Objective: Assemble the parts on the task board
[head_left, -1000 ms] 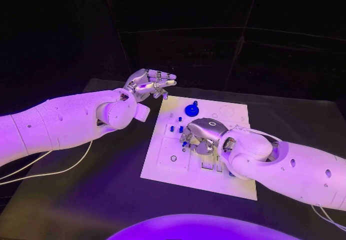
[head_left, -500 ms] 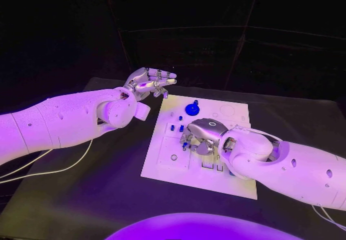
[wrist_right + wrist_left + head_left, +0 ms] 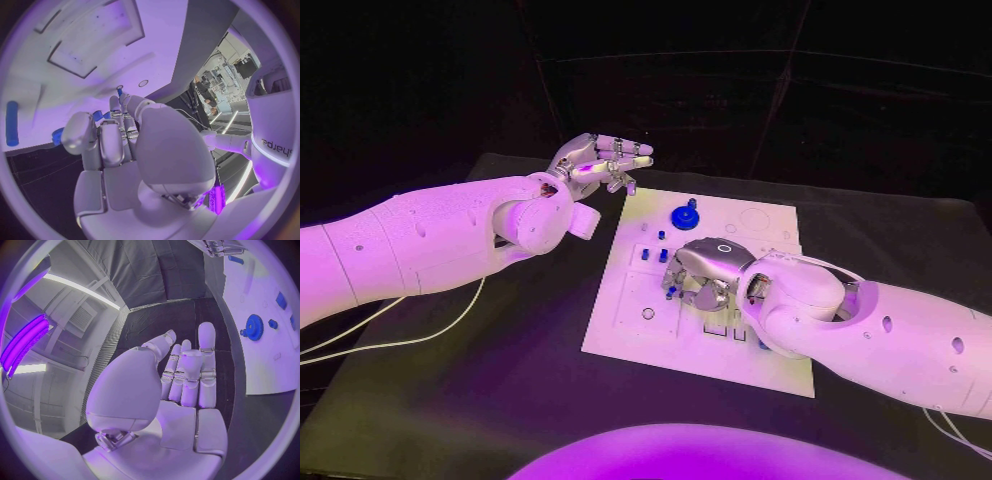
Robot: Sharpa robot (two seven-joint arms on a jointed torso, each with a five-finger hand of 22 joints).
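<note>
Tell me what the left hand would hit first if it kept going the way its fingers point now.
Probably nothing nearby. The left hand is empty; its fingers point across bare black table beside the task board, the blue gear off to one side. Depth is uncertain.

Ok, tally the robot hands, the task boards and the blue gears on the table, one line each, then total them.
Hands: 2, the left hand and the right hand
Task board: 1
Blue gear: 1
Total: 4
</note>
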